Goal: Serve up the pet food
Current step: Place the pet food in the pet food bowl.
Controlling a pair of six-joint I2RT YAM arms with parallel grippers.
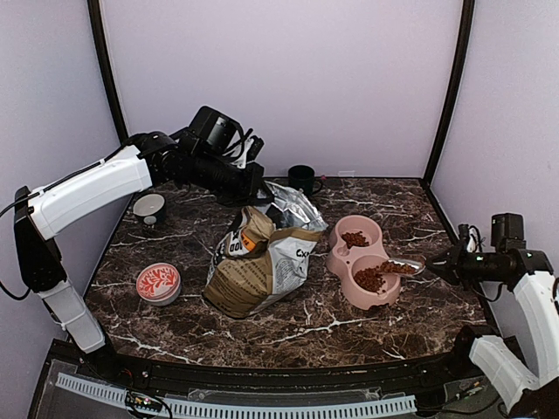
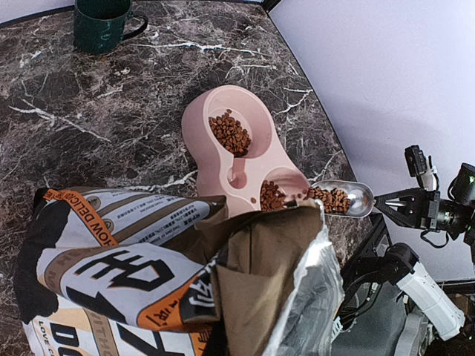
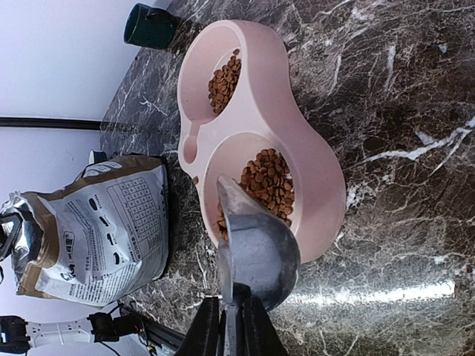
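Where legible — "DELICIO" bag [image 2: 111, 259] near pet food [image 2: 228, 133]

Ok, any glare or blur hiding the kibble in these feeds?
Right wrist: glare streak on the table beside the pink bowl, off the pet food, which is sharp; the scoop is slightly soft. Left wrist: the bag near the lens blurs, kibble readable. Top external: even light, all sharp.
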